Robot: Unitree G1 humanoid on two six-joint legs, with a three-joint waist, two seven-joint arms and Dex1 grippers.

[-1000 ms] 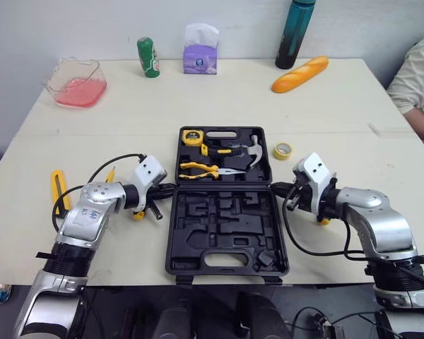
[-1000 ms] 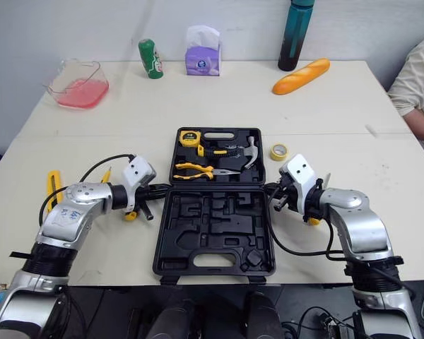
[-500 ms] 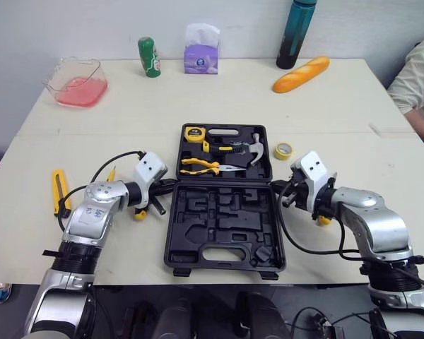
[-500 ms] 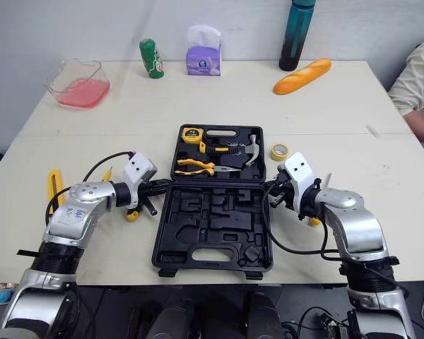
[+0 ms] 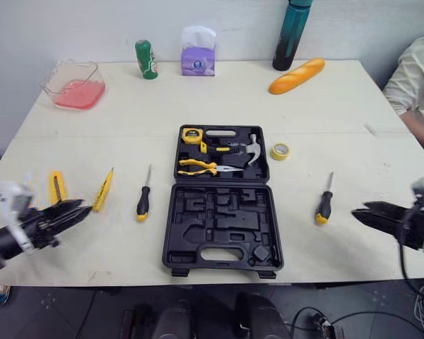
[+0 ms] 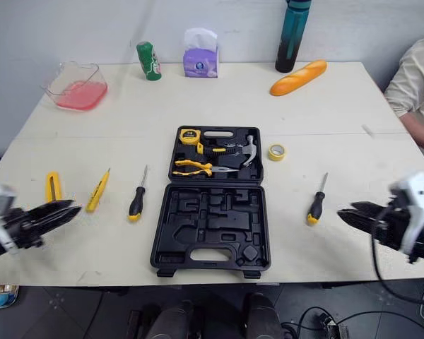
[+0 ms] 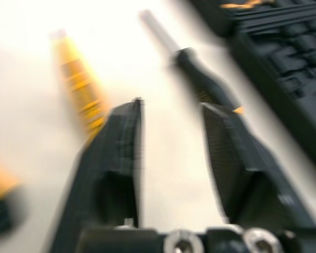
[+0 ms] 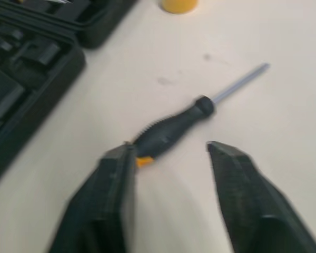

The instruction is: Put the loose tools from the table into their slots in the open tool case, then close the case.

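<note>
Starting nearest you: both pincers sit low at the front edge of the table (image 5: 233,99), well apart from the tool case (image 5: 222,227). The left gripper (image 5: 76,209) is spread, with nothing between the fingers. The right gripper (image 5: 360,210) is the same, spread and empty, and points at the right screwdriver (image 5: 324,204), which lies flat just beyond its tips.

Loose on the left side are the left screwdriver (image 5: 142,202), a yellow utility knife (image 5: 103,191) and a flat yellow tool (image 5: 55,187) that I can't identify. All three lie clear of the case.

Handling, as I judge it:
- The screwdrivers look light and rigid, and the round handles may roll. Pinch across the ribbed black handle at mid-length, not on the thin shaft.
- The knife is slim and lies low. Close across its narrow width.

The near half of the case shows empty moulded recesses. The far half holds a tape measure (image 5: 192,135), pliers (image 5: 198,167) and a hammer (image 5: 251,149). A tape roll (image 5: 280,151) sits just beside the case's far right corner. It looks light, so take it across the ring.

Further back are a pink tub (image 5: 76,85), a green can (image 5: 146,58), a tissue box (image 5: 197,56), a bottle (image 5: 290,35) and a baguette (image 5: 297,75). A person's sleeve (image 5: 417,78) shows at the right edge.
</note>
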